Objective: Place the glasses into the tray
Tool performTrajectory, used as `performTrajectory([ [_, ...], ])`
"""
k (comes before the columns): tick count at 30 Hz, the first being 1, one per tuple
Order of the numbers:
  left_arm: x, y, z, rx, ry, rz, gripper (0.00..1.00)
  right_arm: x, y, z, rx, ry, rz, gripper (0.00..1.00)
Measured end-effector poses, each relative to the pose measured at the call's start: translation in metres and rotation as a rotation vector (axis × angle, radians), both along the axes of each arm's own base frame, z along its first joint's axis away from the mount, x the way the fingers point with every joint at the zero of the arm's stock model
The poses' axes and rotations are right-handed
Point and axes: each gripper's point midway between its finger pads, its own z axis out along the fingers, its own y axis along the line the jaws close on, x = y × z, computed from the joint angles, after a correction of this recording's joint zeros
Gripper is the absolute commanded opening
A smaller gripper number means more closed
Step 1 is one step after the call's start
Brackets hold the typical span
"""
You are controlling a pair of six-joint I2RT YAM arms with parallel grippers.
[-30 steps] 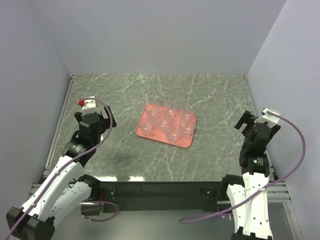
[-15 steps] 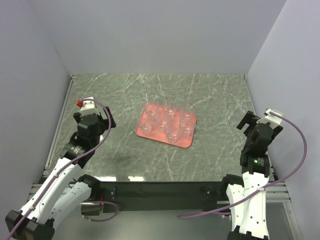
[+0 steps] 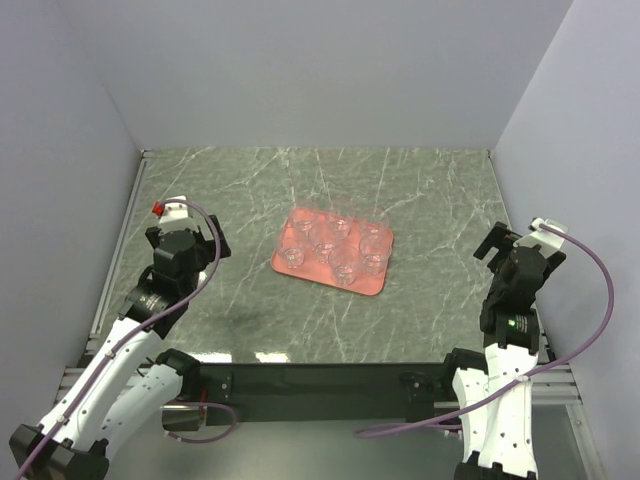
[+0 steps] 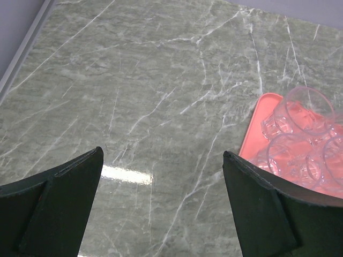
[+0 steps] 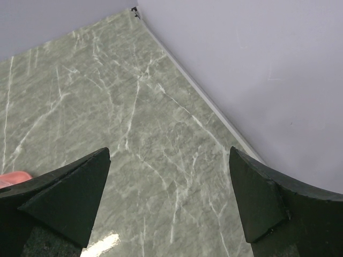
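Observation:
The salmon-pink tray [image 3: 299, 220] lies in the middle of the marble table, and several clear glasses [image 3: 345, 262] stand inside it. In the left wrist view the tray [image 4: 262, 104] shows at the right edge with glasses [image 4: 303, 110] clustered on it. My left gripper [image 3: 208, 245] hovers well left of the tray, open [image 4: 162, 152] over bare marble. My right gripper [image 3: 500, 240] hangs near the right wall, far right of the tray, open [image 5: 169, 150] with nothing between its fingers. A sliver of the tray [image 5: 10, 176] peeks in at the right wrist view's left edge.
Grey walls [image 3: 560, 130] enclose the table on the left, back and right. A metal strip [image 5: 214, 110] runs along the foot of the right wall, close to my right gripper. Bare marble lies between each gripper and the tray.
Both arms have barely moved. Both grippers stay open. The tray and glasses have not moved.

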Motion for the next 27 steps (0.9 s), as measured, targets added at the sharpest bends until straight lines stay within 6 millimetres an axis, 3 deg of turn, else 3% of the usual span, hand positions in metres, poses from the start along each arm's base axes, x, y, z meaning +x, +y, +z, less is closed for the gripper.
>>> performTrajectory([
  [27, -0.0026, 0.0011, 0.0073, -0.010, -0.025, 0.000, 0.99, -0.0043, -0.0056, 0.0030, -0.002, -0.014, -0.027, 0.99],
])
